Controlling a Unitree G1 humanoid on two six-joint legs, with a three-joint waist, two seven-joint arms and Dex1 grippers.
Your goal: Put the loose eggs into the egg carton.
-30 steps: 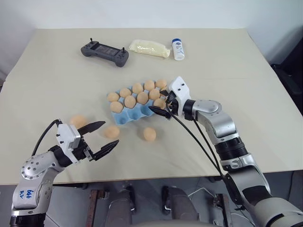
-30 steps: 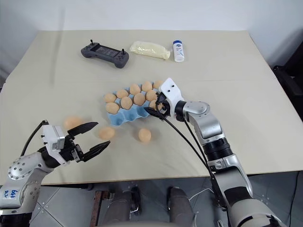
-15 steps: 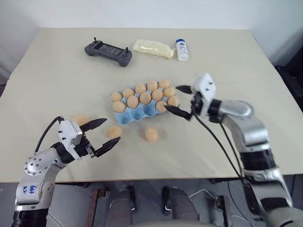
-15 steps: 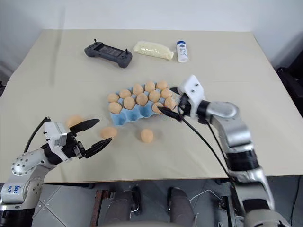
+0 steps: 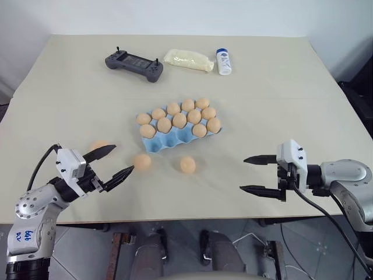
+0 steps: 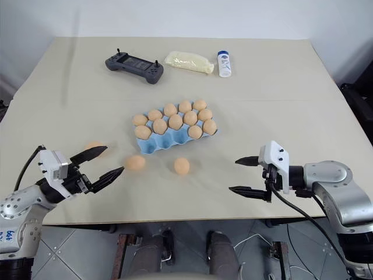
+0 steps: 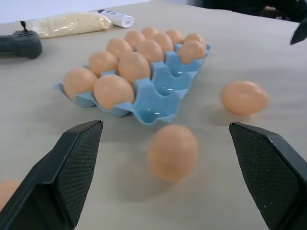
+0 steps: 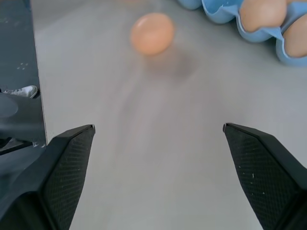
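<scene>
**Loose eggs: three on the desk, right arm pulled back from the carton**

Loose eggs lie on the desk (image 5: 280,87) at 6 to 7 o'clock of the egg carton (image 5: 175,139): one egg (image 5: 187,164) just below the carton's near edge, a second (image 5: 142,161) to its left, a third (image 5: 99,145) further left, partly behind the left gripper's upper finger. The carton sits mid-desk and holds twelve eggs in three rows; its near row of cups stands empty except for two eggs at the right end.

Change from a second ago: the right gripper (image 5: 254,174) was at the carton's right end, fingers over the last cups. It has since swung back and out to the desk's near right edge, well apart from the carton, at about 4 o'clock of it. The left gripper (image 5: 112,160) has shifted only slightly to the left. The eggs in the carton look unmoved.

Surroundings: a dark grey game controller (image 5: 133,63) at the desk's far side, 11 o'clock of the carton; a pale yellow packet (image 5: 186,59) beside it; a small white bottle with a blue cap (image 5: 224,62) right of the packet. All stand well clear of the eggs. Nothing lies between the eggs and the carton.

Jaws: left jaws spread wide, holding nothing, pointed at the second egg, lower fingertip (image 5: 127,170) near it but apart. Right jaws also spread wide, empty, touching nothing, aimed leftward toward the first egg.
</scene>
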